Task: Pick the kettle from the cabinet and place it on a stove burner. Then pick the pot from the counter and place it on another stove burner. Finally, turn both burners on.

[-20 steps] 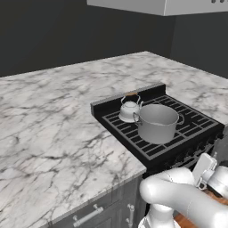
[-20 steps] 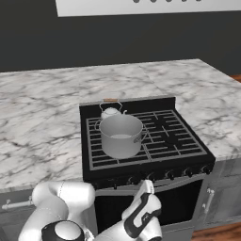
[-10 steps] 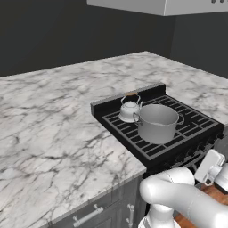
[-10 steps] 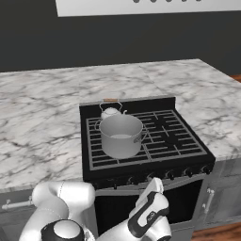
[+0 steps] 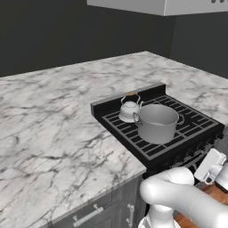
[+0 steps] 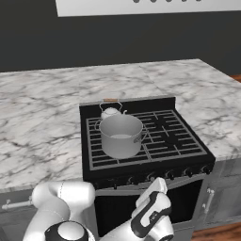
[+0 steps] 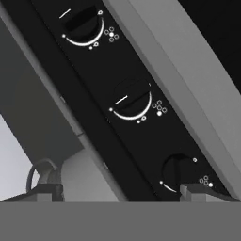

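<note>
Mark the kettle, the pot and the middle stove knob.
kettle (image 5: 130, 109): left base view, its rounded body.
pot (image 6: 121, 136): right base view, its front wall.
middle stove knob (image 7: 132, 95): hand view, centre of the dark knob.

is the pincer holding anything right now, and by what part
Nothing is held. The pincer is open and empty, facing the stove knobs; the kettle and pot sit on the burners.

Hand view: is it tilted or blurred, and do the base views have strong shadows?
Hand view: rolled, so the black control panel with its knobs runs diagonally; edges slightly soft. Both base views: even, flat lighting, only faint shading beside the pot and kettle.
</note>
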